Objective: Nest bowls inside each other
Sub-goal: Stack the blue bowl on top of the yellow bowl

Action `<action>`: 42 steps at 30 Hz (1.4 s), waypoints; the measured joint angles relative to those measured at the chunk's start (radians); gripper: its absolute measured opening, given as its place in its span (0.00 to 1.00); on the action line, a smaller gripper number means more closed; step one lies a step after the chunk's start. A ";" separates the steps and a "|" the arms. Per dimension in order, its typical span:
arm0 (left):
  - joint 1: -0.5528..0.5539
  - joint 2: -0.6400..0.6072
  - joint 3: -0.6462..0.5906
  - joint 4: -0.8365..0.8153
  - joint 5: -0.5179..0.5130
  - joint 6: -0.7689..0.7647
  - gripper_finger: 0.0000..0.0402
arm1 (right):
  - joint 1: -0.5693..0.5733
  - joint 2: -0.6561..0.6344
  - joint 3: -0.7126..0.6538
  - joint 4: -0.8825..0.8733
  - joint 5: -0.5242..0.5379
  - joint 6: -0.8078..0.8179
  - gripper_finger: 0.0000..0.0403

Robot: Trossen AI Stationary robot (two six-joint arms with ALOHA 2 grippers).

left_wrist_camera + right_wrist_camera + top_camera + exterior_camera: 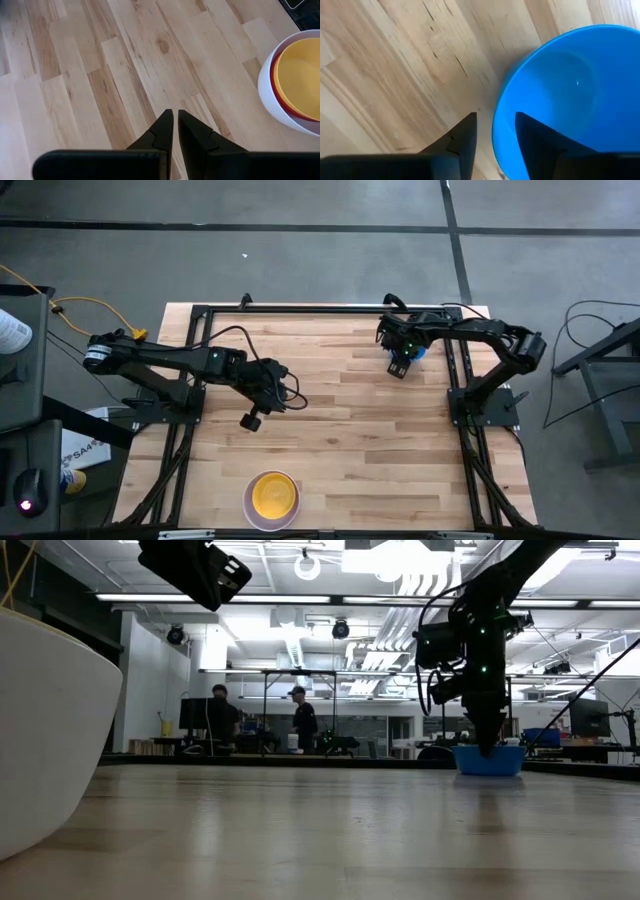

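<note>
A blue bowl [418,352] stands upright on its base at the table's far right, also in the low view [490,760]. My right gripper [495,120] points down over the bowl's near-left rim [496,125]. It is open, with one finger inside the bowl and one outside, and a gap shows on both sides of the rim. At the near edge a white bowl [250,505] holds a pink-red bowl [274,85] and a yellow bowl [273,494] nested inside it. My left gripper [250,421] hangs shut and empty above the table's left middle.
The black frame rails [320,310] run along the far edge and both sides of the wooden table [340,430]. Bare wood lies between the blue bowl and the stack. In the low view, people stand in the room far behind the table [300,720].
</note>
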 joint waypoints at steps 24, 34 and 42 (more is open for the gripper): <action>0.000 0.000 0.000 0.000 0.000 -0.004 0.07 | 0.000 -0.002 0.001 -0.003 -0.005 -0.002 0.01; 0.000 0.000 0.000 0.000 0.000 -0.004 0.07 | 0.048 -0.002 0.001 -0.006 -0.007 -0.020 0.01; 0.000 0.000 0.000 0.000 0.000 -0.055 0.07 | 0.208 -0.026 0.006 -0.016 -0.010 -0.024 0.01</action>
